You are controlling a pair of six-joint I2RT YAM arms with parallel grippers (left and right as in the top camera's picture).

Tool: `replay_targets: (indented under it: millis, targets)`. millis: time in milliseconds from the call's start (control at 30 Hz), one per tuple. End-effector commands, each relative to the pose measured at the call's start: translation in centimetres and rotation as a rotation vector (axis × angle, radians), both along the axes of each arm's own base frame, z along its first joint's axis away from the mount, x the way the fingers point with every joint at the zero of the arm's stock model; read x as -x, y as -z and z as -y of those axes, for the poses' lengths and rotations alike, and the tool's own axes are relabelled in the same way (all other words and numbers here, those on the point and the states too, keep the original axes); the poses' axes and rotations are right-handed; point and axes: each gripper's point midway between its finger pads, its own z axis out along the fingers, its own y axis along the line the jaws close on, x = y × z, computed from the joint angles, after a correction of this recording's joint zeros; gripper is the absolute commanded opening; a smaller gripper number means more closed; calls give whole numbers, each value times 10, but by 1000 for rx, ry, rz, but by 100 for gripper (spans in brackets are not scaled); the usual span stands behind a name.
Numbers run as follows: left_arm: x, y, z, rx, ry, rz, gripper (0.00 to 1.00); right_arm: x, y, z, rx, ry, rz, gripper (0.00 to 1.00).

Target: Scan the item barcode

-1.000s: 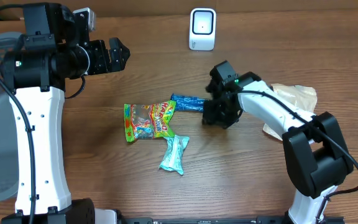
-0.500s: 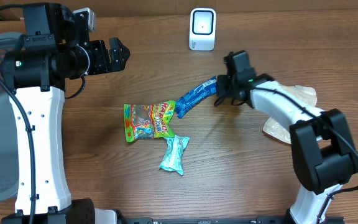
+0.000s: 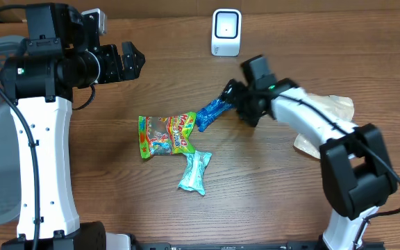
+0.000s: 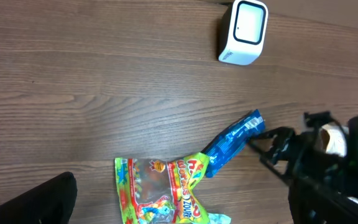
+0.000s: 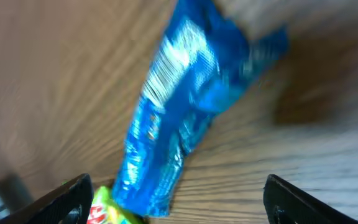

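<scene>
Blue crinkled packet [image 3: 212, 113] lies slanted on the wooden table [image 3: 117, 201], lower end touching a green candy bag [image 3: 167, 135]. Right gripper [image 3: 233, 98] reaches low at its upper end, fingers spread wide, holding nothing.

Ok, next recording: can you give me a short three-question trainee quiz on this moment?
1. True or false: the right gripper is clamped on the blue packet.
2. The blue packet's lower end overlaps which item? A: white scanner. B: gummy bag. C: teal packet.
3. Fill in: the left gripper hangs ___, holding nothing.

Key: 1 false, its jaws stand wide on either side of the packet without gripping it. 2 B. 3 open.
</scene>
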Motion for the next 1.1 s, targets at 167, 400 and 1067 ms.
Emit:
replay_targets:
  millis: [167, 400, 1067]
  targets:
    - [0, 3, 2, 6, -5, -11, 100, 7, 23, -14, 80, 119, 67, 65]
    - [0, 3, 2, 6, -5, -11, 100, 6, 58, -39, 21, 67, 47, 33]
    - [0, 3, 2, 6, -5, -11, 99, 21, -16, 20, 139, -879, 196, 61]
